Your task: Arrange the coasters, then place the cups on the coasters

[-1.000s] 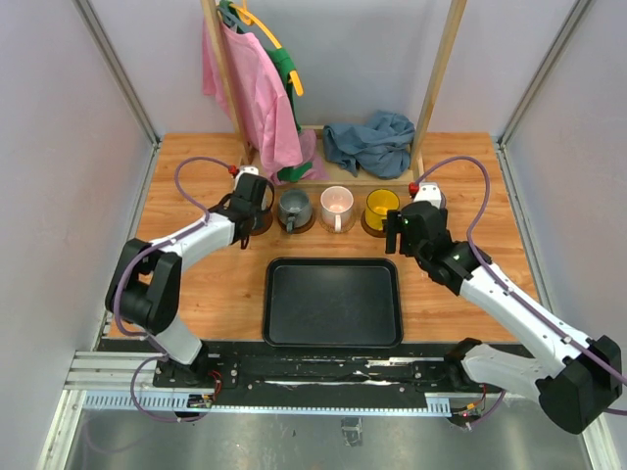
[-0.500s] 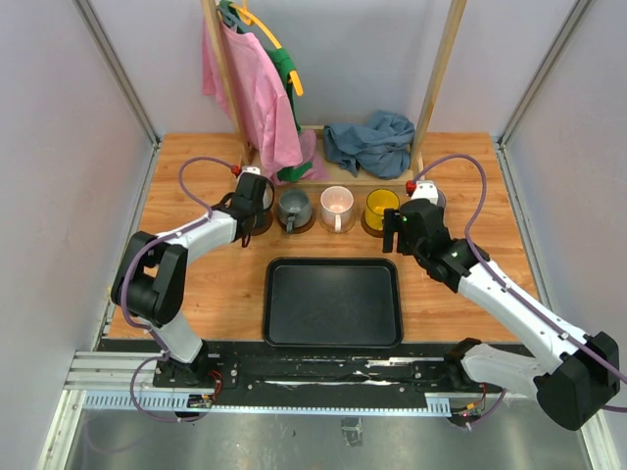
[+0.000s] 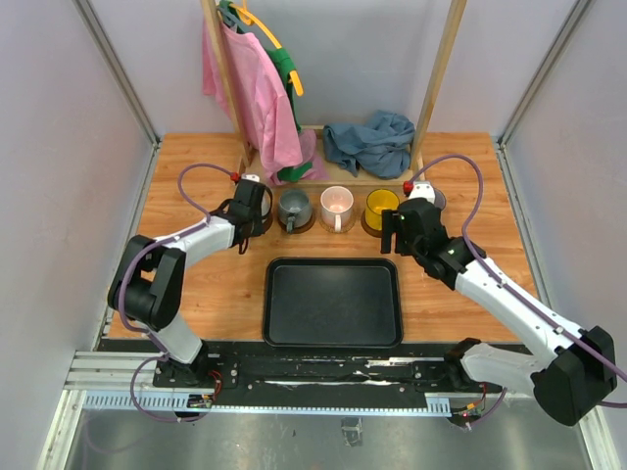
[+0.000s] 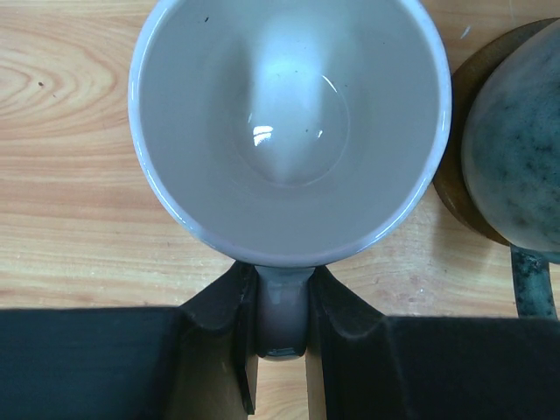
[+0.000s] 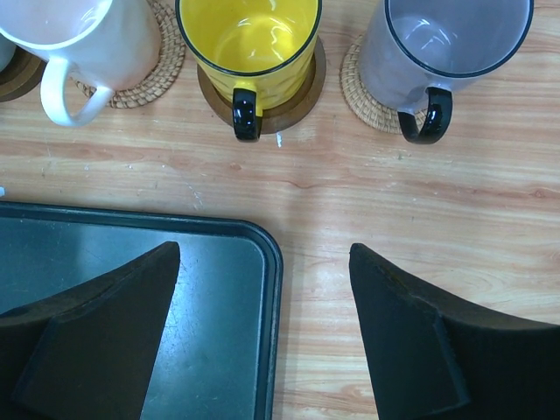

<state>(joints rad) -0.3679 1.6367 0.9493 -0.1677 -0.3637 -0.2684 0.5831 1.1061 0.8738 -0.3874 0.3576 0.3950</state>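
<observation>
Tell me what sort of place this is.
Probably a robotics lab test cell: a left arm and right arm bolted to a metal rail, plain grey partition walls round a wooden table, and staged props like a black tray and a clothes rack.

Back of table: a wooden frame stands there, with a pink cloth hanging down and a blue cloth in a heap. They block the back.
Row of cups: the white cup, grey mug, pink cup, yellow cup and lavender cup stand side by side. The gaps are thin.
White cup handle: the left gripper presses both sides, so that spot is full.
Yellow to lavender: a bit of bare wood shows between them.
In front of cups: a strip of bare table runs along. The right gripper hangs over it, jaws wide.
Middle: a flat black tray, low enough to pass over.
Sides: bare wood, then walls close by.
</observation>
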